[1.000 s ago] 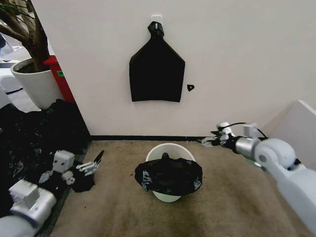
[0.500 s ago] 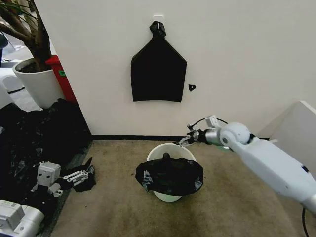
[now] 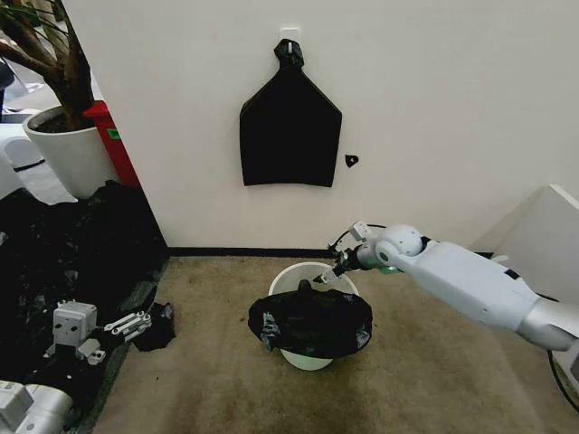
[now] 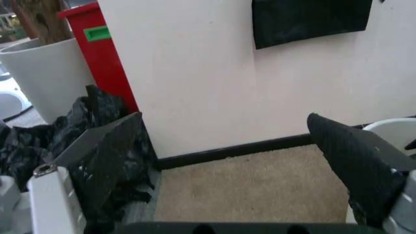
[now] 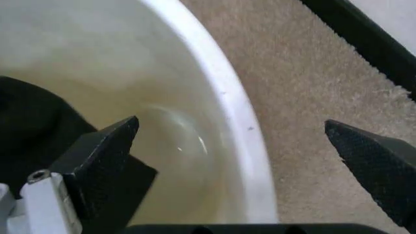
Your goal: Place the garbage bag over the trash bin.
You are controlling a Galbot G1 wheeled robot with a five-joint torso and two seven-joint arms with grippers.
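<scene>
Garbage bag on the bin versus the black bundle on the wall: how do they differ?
The garbage bag is crumpled and glossy, draped over the front of the trash bin on the floor; the black bundle is flat, trapezoid-shaped and hangs on the wall from a knotted top. The right gripper is open at the bin's rim by the bag; nothing is near the bundle. Both are black.

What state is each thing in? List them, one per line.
Glossy black plastic garbage bag: draped over the bin's near rim, far rim bare.
Round cream-white plastic trash bin: upright on carpet, partly covered.
Right tool: open, straddling the bin's far rim.
Left tool: open, held high by the black plastic pile.
</scene>
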